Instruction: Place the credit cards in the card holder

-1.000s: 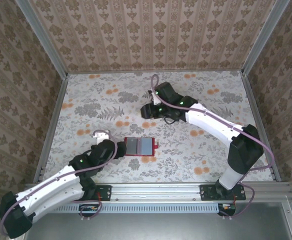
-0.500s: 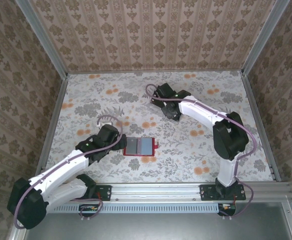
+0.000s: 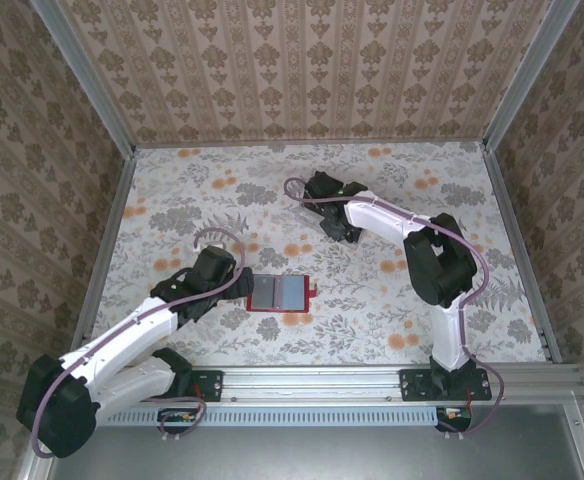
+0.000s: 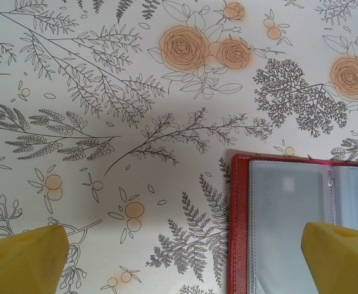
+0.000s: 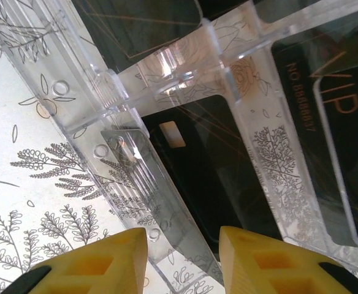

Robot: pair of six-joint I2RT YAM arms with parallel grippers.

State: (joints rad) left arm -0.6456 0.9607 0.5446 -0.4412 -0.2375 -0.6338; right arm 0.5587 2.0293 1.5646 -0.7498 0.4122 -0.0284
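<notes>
So the card holder point(image 3: 277, 293) lies on the table point(image 3: 172, 200), a bit in front of the middle, on the side nearer the arm bases. The left gripper point(image 3: 234, 283) sits just to its left. Seen from the left wrist, it straddles the left edge of the card holder point(image 4: 289, 226), with one finger over bare table and the other over the pockets. Well behind the card holder and off to its right, the right gripper point(image 3: 337, 228) hangs over a tray point(image 5: 185, 86). The credit cards point(image 5: 209, 177) lie inside the tray's compartments, and a tray wall runs down between that gripper's fingers point(image 5: 99, 263).
</notes>
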